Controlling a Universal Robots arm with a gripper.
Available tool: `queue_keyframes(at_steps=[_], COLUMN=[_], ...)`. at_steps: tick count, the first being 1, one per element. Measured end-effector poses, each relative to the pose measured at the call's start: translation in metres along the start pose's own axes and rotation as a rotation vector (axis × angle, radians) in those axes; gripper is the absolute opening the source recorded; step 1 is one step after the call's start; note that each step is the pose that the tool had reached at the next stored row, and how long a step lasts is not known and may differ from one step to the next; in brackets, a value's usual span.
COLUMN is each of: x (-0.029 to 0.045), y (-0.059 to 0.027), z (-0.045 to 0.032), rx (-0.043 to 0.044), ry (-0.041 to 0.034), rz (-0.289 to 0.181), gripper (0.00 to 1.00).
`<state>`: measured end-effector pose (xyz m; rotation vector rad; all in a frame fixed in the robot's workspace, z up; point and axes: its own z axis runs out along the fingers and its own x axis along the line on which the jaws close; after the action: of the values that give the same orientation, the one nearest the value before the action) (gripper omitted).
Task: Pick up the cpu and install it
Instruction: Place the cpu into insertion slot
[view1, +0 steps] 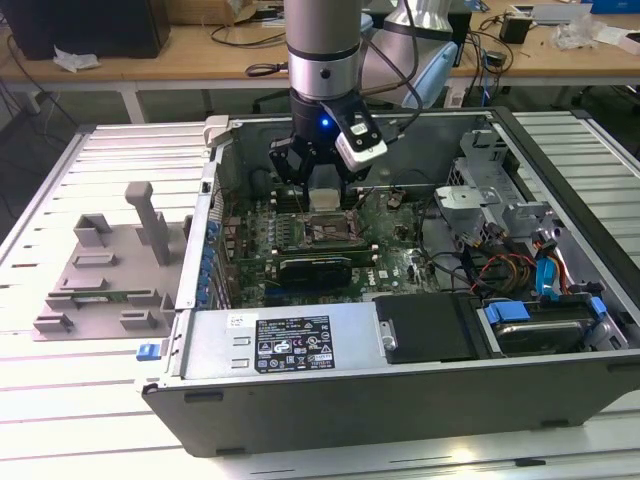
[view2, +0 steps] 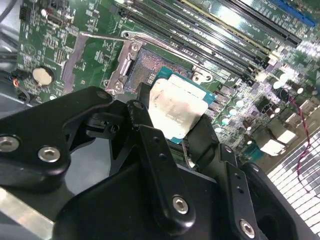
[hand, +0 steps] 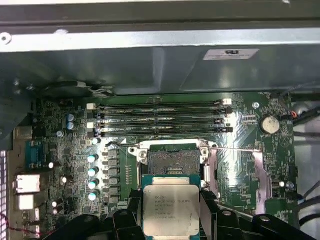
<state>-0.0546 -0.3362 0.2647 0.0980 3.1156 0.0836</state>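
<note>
The cpu (hand: 170, 210), a flat square chip with a silver metal top, sits between my gripper's (hand: 171, 220) black fingers (hand: 207, 209), which are shut on its two sides. It hangs just above the motherboard, beside the open dark socket (hand: 172, 162), whose metal frame is raised. In the second wrist view the cpu (view2: 176, 106) shows pale and tilted, partly over the socket (view2: 146, 67), with my gripper (view2: 175, 127) in front of it. In the exterior view my gripper (view1: 322, 195) reaches down inside the open computer case (view1: 400, 400), with the cpu (view1: 325, 184) over the socket (view1: 325, 232).
Memory slots (hand: 160, 117) run beside the socket, and a coin battery (hand: 270, 124) sits on the board. A drive cage and cables (view1: 510, 260) fill the case at the exterior view's right. A grey fixture tray (view1: 110, 265) with upright posts lies outside the case at the left.
</note>
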Motion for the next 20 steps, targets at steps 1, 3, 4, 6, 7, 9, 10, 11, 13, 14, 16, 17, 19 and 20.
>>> queue_keyframes(at_steps=[1, 3, 4, 6, 7, 9, 10, 11, 13, 14, 16, 17, 19, 20], x=[0.0000, 0.0000, 0.0000, 0.0000, 0.0000, 0.0000, 0.0000, 0.0000, 0.0000, 0.0000, 0.0000, 0.0000, 0.0000, 0.0000], y=[0.0000, 0.0000, 0.0000, 0.0000, 0.0000, 0.0000, 0.0000, 0.0000, 0.0000, 0.0000, 0.0000, 0.0000, 0.0000, 0.0000], z=[0.0000, 0.0001, 0.0002, 0.0003, 0.0003, 0.0005, 0.0005, 0.0005, 0.0005, 0.0005, 0.0006, 0.0006, 0.0007, 0.0007], rx=[0.0011, 0.0024, 0.0030, 0.0041, 0.0046, 0.0055, 0.0059, 0.0063, 0.0074, 0.0077, 0.0086, 0.0091, 0.0103, 0.0106], ry=[-0.0027, -0.0062, -0.0073, -0.0102, -0.0114, -0.0137, -0.0146, -0.0155, -0.0183, -0.0193, -0.0215, -0.0227, -0.0258, -0.0267], rz=[0.049, 0.115, 0.135, 0.187, 0.209, 0.253, 0.269, 0.286, 0.336, 0.354, 0.396, 0.418, 0.475, 0.492], gripper=[0.54, 0.54, 0.54, 0.54, 0.54, 0.54, 0.54, 0.54, 0.54, 0.54, 0.54, 0.54, 0.54, 0.54])
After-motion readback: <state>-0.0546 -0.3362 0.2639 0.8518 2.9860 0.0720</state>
